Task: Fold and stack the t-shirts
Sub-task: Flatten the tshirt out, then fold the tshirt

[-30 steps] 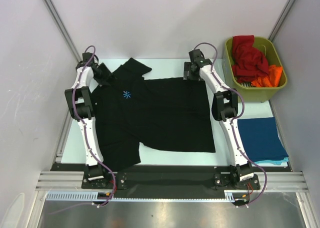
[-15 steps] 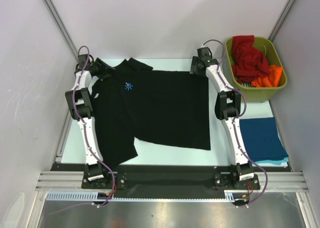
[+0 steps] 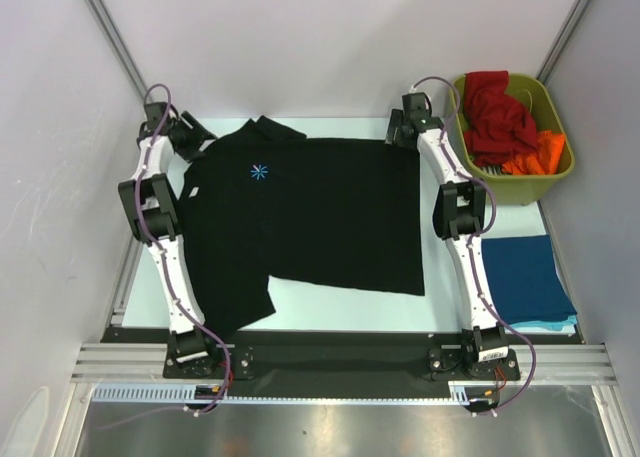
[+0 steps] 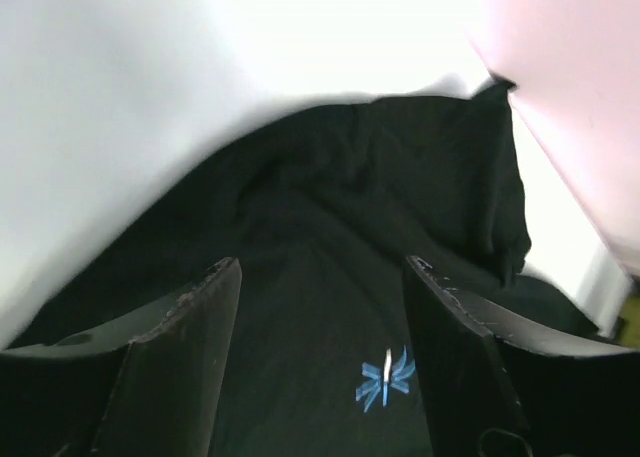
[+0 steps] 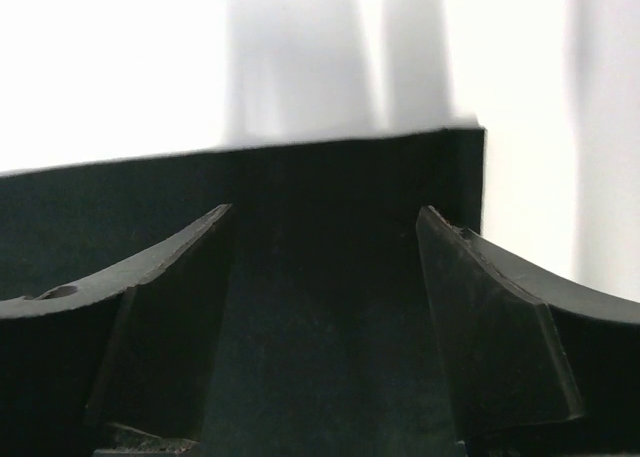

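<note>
A soft dark blue t-shirt [image 3: 522, 275] lies folded on a teal t-shirt [image 3: 548, 324], near right on the white surface [image 3: 340, 312]. The soft black t-shirt [image 3: 320, 217] lies spread flat, not folded yet. A red t-shirt [image 3: 495, 112] and an orange t-shirt [image 3: 540, 155] wait in the olive-green plastic bin [image 3: 520, 189]. Both arms reach far out. The left tool [image 3: 195, 137] and the right tool [image 3: 400, 130] sit over the black shirt's far corners, fingers apart, holding nothing.

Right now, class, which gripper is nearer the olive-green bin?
Right. The right gripper is at the far right corner of the black t-shirt, just left of the bin; the left gripper is across the shirt, far left.
</note>
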Robot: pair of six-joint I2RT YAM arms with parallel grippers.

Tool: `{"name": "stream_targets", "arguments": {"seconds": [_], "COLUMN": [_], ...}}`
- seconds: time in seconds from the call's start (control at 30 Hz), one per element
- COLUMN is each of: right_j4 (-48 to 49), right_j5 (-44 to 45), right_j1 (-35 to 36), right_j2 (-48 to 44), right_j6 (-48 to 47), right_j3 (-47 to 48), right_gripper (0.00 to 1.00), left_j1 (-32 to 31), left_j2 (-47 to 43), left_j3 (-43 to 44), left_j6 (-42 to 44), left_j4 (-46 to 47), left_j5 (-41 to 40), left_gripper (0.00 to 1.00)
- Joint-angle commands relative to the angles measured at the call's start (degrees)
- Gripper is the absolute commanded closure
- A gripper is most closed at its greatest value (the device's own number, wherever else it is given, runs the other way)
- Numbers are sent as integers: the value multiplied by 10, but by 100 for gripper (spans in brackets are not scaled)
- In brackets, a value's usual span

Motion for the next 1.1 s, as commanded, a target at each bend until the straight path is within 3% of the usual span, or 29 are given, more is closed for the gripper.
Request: {"name": "stream_targets", "arguments": {"seconds": [0.0, 0.07, 0.13, 0.17, 0.2, 0.33, 0.5, 0.63, 0.77, 0.9, 1.07], "right_j4": [-29, -59, -95, -106, -116, -155, -148, -118, -75, -93, -60], "right_j5": [21, 14, 13, 13, 11, -8, -36, -57, -268, -285, -335], "right_j1": [12, 15, 28, 28, 40, 77, 145, 205, 187, 176, 167], "right_j2": [-99, -143, -194, -194, -225, -313, -428, -530, -593, -638, -675], "right_j6": [-3, 8, 18, 18, 16, 23, 13, 10, 45, 29, 51], "right_j3": [10, -11, -43, -57, -71, -187, -367, -496, -600, -635, -706], "right_gripper": [21, 19, 17, 16, 14, 9, 0, 0, 0, 0, 0], "left_j1": [-20, -36, -48, -53, -55, -61, -61, -55, -16, 3, 36], "left_j2": [-142, -213, -295, -323, -359, -497, -672, -848, -912, -936, -901], "left_j3": [-50, -110, -259, -260, -340, -511, -700, -802, -855, -903, -931], "left_j6": [73, 82, 79, 79, 80, 79, -1, -62, -146, -199, -192], "left_j4": [-38, -38, -30, -30, -23, -48, -141, -177, -246, -277, -285], "left_j5": [-65, -87, -105, -112, -120, -161, -287, -313, -303, -308, -337], "left_gripper": [28, 27, 27, 27, 28, 32, 34, 34, 32, 36, 48]}}
